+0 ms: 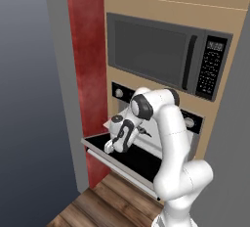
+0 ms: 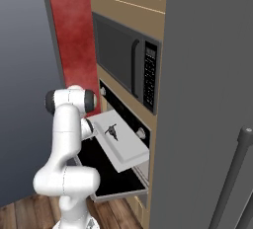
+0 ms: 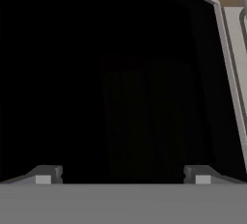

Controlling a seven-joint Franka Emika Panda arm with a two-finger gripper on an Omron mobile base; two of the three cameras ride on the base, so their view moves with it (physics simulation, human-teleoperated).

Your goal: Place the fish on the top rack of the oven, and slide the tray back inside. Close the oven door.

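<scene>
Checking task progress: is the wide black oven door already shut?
No, the wide black oven door hangs open with the pale silver tray pulled out over it.

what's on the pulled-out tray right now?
The fish lies on the tray, which sticks out above the open oven door. Nothing else shows on it; its inner end is hidden in the oven.
</scene>
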